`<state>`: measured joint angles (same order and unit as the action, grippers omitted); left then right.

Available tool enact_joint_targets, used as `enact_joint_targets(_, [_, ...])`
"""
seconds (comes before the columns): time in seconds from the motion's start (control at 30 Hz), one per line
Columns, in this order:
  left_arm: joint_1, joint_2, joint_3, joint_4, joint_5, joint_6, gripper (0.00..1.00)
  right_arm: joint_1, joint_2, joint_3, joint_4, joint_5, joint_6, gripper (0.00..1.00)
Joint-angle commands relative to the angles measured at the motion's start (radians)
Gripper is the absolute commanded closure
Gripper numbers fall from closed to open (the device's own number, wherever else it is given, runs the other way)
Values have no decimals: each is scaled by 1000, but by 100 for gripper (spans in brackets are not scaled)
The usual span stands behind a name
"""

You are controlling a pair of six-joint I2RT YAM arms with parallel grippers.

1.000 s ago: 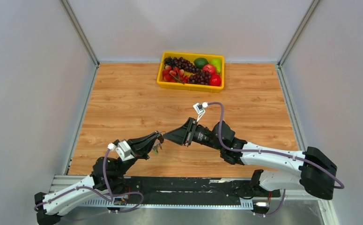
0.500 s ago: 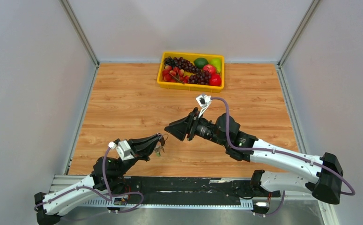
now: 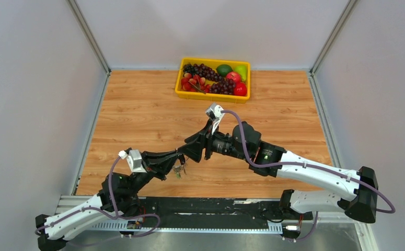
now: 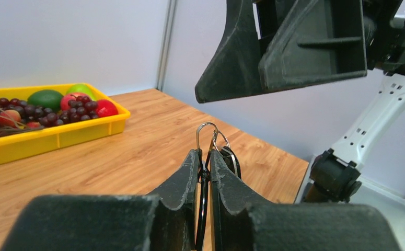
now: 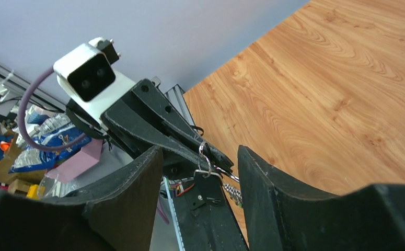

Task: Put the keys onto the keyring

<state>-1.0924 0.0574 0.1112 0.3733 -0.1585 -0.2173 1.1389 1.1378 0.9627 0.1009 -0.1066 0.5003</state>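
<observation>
One keyring [image 4: 206, 124] pinched in left claw [image 4: 204, 157]; right claw [image 5: 199, 156] gaping alongside; fruit tray [image 4: 59, 134] beyond.

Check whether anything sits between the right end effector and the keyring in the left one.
Nothing visible does. The left end effector pinches the keyring. The open right end effector faces it with only air between them, and its fingers flank the wire loop in the right wrist view.

No lettering can be read; the print on the blue packets [image 5: 51, 130] is too blurred.
</observation>
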Motion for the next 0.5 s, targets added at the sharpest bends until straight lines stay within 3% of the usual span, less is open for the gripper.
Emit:
enact_joint_targets(0.0, [0,-2,67,-8,-8,-107,84,19,2,56,-41,-20,-72,42])
enact_joint_targets(0.47, [0,1,143,-93,-76,-331,81,44,-58,46,-81,-43,-175,30])
